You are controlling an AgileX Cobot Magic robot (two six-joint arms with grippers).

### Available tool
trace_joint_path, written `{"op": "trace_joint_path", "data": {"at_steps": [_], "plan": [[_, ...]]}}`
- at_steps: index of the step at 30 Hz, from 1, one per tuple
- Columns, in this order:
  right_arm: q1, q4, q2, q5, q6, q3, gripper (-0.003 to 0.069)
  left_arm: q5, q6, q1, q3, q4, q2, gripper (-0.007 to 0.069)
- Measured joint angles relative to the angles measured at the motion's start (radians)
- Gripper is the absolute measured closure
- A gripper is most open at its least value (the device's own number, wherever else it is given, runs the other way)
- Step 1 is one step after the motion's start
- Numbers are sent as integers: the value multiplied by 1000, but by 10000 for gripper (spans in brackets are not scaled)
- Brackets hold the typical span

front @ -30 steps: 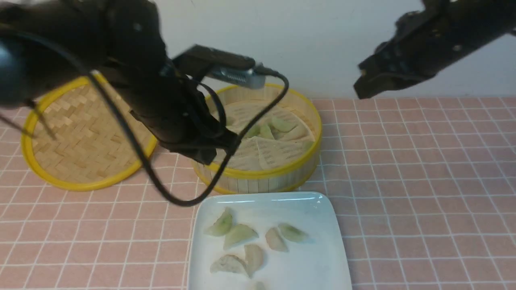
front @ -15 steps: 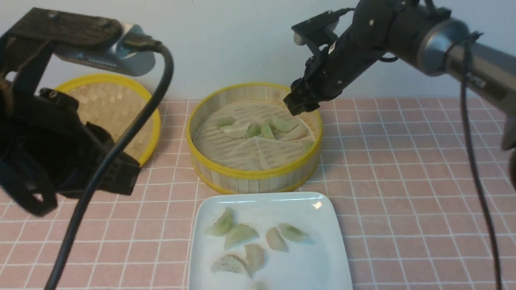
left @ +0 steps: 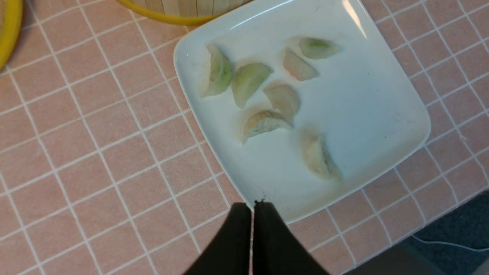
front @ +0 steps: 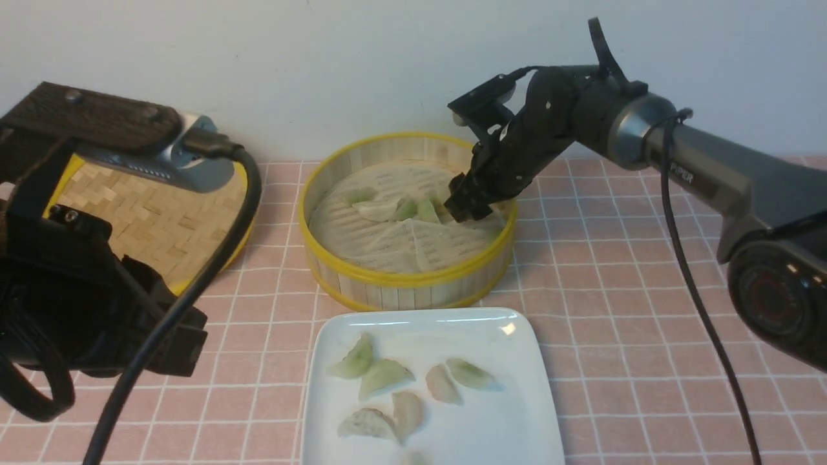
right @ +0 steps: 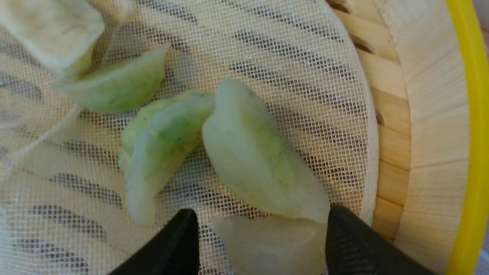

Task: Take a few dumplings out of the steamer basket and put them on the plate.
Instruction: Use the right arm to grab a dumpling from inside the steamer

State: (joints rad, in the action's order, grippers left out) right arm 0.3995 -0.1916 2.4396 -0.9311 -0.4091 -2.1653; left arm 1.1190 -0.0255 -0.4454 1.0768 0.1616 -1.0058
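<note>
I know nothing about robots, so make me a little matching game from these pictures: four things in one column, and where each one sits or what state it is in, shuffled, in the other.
Things
1. left gripper
2. right gripper
3. plate
4. woven lid

States and places
A. open, reaching down inside the steamer basket
B. holds seven dumplings
C. shut and empty, above the plate's edge
D. to the left of the steamer basket, partly hidden by an arm

Pairs: 1-C, 2-A, 3-B, 4-D
</note>
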Motion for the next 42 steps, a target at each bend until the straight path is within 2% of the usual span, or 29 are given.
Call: {"op": "trace_joint_path", "data": {"at_steps": [13,18,23,30,38,42], "plan": [[17,129,0,3,72,-1,267,0,0,0,0,0,0,631],[17,137,6,9,84,-1,272,8,0,0,0,0,0,631],[18,134,17,-11,88,-9,322,26,0,0,0,0,0,631],[18,134,16,-21,94,-13,322,26,0,0,0,0,0,631],[19,140,-45,-265,126,-138,322,26,0,0,0,0,0,631],[19,105,-120,-306,131,-185,322,21,0,0,0,0,0,631]]}}
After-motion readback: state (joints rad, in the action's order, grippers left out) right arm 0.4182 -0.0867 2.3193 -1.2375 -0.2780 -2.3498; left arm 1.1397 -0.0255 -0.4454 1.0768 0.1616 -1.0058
